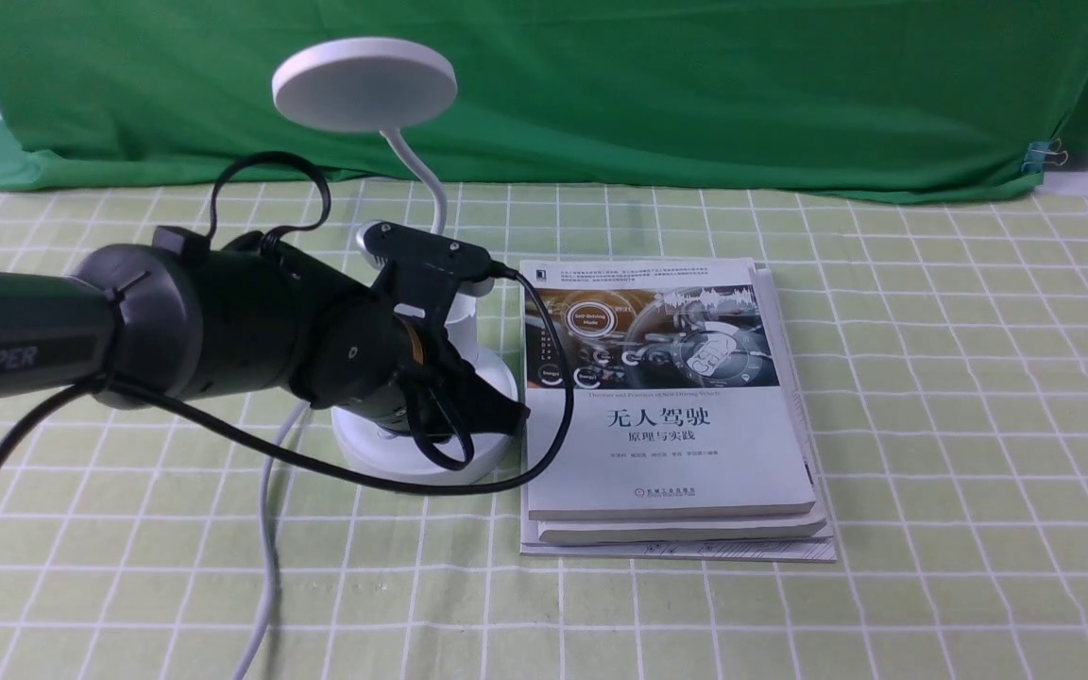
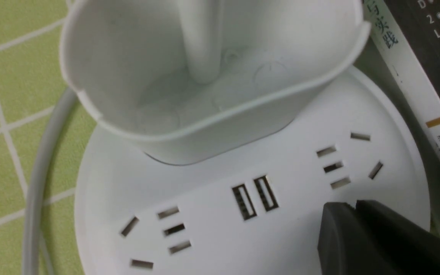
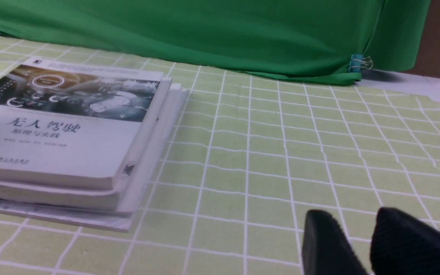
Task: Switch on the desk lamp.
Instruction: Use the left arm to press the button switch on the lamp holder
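The white desk lamp has its round disc head (image 1: 365, 83) high on a bent neck, above a cup holder (image 2: 128, 76) and a round base (image 2: 212, 236) with sockets and two USB ports. My left gripper (image 1: 506, 416) reaches over the base's book side. Its black fingers are shut together with nothing between them (image 2: 355, 206), and the tips sit right at the base's top near one socket group. Whether they touch it, I cannot tell. My right gripper (image 3: 353, 214) hangs open over the tablecloth, well away from the lamp, and is out of the front view.
A stack of books (image 1: 667, 406) lies right beside the lamp base, on its right. The lamp's white cord (image 1: 265, 567) trails toward the table's near edge. A green cloth backdrop (image 1: 695, 85) closes off the back. A green checked tablecloth (image 1: 960, 425) covers the table.
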Controlling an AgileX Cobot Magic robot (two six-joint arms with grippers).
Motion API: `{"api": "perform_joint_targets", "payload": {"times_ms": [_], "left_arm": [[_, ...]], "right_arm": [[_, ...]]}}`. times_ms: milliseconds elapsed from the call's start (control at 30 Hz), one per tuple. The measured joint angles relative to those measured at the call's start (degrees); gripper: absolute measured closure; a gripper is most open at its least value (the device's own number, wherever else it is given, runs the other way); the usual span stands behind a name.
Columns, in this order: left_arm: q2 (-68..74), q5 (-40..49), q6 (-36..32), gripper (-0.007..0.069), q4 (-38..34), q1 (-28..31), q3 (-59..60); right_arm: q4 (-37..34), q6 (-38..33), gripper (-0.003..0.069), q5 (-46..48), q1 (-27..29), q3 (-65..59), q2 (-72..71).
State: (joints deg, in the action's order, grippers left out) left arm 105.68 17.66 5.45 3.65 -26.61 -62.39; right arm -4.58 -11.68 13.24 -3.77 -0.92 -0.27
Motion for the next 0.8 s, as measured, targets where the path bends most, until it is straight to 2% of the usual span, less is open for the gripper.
{"api": "perform_joint_targets", "payload": {"times_ms": [800], "left_arm": [[-0.91,2.19,0.17,0.0606,0.00,0.00,0.00]], "right_arm": [[0.00,0.00,0.0417,0.00,0.00,0.00,0.00]]}}
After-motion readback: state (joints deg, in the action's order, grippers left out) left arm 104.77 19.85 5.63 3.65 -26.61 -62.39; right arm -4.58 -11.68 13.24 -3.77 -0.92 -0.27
